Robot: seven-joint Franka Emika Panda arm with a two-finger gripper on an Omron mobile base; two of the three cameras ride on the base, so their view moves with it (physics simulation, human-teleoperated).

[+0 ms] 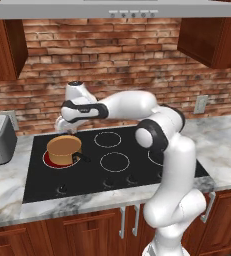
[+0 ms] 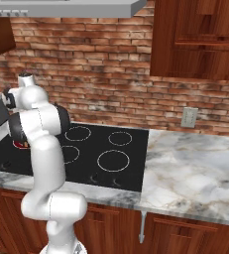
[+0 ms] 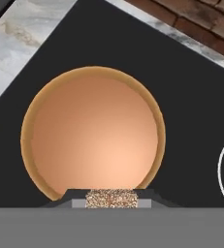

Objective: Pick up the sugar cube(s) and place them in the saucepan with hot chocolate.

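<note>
pickup looks done – gripper clenched on the sugar cube, hanging over the saucepan on the 9 o'clock burner of the stove – only the drop remains.

We see the flat black stove top from behind, at seven o'clock and at five o'clock. Our hand camera looks straight down, close above the round copper-orange saucepan.
</note>
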